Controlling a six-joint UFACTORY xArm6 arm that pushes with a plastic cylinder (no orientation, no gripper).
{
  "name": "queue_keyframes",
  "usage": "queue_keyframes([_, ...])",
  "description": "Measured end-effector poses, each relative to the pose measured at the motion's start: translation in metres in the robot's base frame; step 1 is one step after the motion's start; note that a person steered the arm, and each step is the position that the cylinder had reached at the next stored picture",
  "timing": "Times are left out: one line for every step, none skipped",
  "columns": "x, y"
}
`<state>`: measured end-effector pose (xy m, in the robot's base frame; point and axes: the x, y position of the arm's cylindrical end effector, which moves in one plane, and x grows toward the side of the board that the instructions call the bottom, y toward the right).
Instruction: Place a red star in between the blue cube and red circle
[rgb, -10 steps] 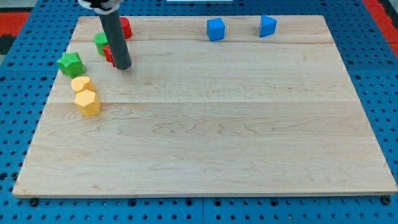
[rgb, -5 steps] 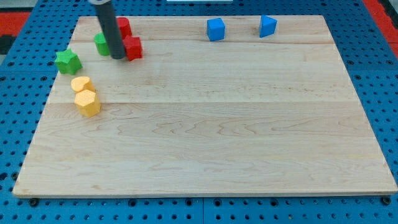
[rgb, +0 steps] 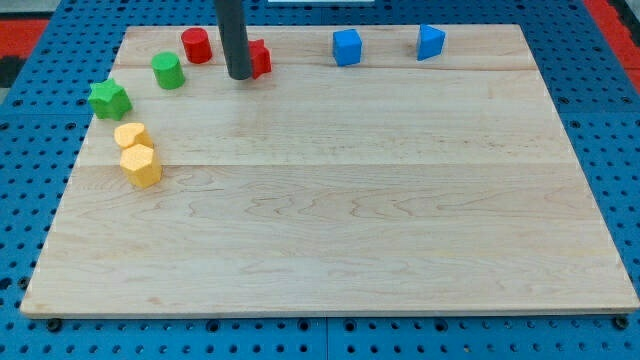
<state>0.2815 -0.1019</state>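
Pushing with my tip (rgb: 240, 76), which has no gripper, I touch the red star (rgb: 259, 58) near the frame's top. It sits between the red circle (rgb: 196, 45) and blue cube (rgb: 347, 47). One push too hard could knock it into the cube.

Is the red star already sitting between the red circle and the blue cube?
Yes, the red star sits between the red circle and the blue cube, with my tip against its left side.

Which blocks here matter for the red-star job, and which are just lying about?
In the job: red star, partly hidden behind my tip; red circle; blue cube.

Lying about: second blue block, green cylinder, green star, two yellow blocks.
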Motion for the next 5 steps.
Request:
queue_keyframes([-0.015,0.010])
queue_keyframes([-0.020,0.012])
queue_keyframes([0.004,0.012])
queue_keyframes([0.017,0.041])
queue_keyframes([0.017,0.095])
